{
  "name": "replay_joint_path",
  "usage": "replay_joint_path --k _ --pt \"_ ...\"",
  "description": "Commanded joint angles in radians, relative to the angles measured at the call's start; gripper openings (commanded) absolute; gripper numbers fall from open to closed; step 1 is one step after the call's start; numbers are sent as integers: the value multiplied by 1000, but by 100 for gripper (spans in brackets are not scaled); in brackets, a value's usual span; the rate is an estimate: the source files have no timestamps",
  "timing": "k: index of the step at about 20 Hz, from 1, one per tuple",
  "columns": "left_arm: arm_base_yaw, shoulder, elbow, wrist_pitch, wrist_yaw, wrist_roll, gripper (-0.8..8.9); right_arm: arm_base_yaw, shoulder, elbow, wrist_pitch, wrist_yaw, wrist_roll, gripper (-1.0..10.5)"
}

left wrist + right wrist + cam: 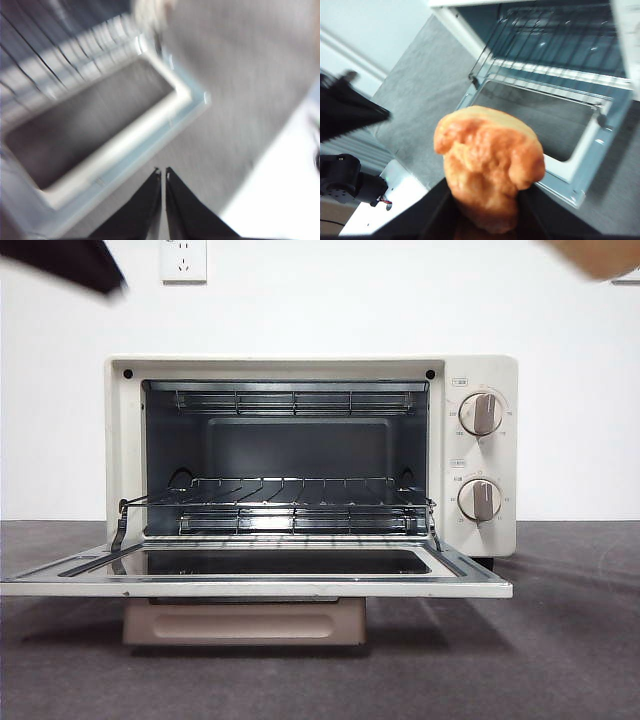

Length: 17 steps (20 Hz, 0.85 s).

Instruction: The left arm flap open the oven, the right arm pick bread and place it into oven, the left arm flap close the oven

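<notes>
Nearest the front of the oven (310, 455), its door (255, 575) lies folded flat and level above the grey counter (560, 640), and you see the wire rack (275, 502) bare inside. Above the open door, your right tool (487, 210) clamps the orange-brown bread (487, 170). Off the door's corner, your left tool (164, 175) hangs with jaws nearly touching, holding nothing.
</notes>
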Motion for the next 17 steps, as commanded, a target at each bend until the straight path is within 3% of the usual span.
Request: replay_joint_path --k 1,9,17 --pt "-6 -78 26 -10 -40 -12 18 86 81 14 100 72 68 131" --pt "-6 -273 32 -86 -141 -12 18 256 311 14 381 275 160 131" --pt "-6 -329 32 -119 -174 -11 19 286 534 14 627 397 237 131"
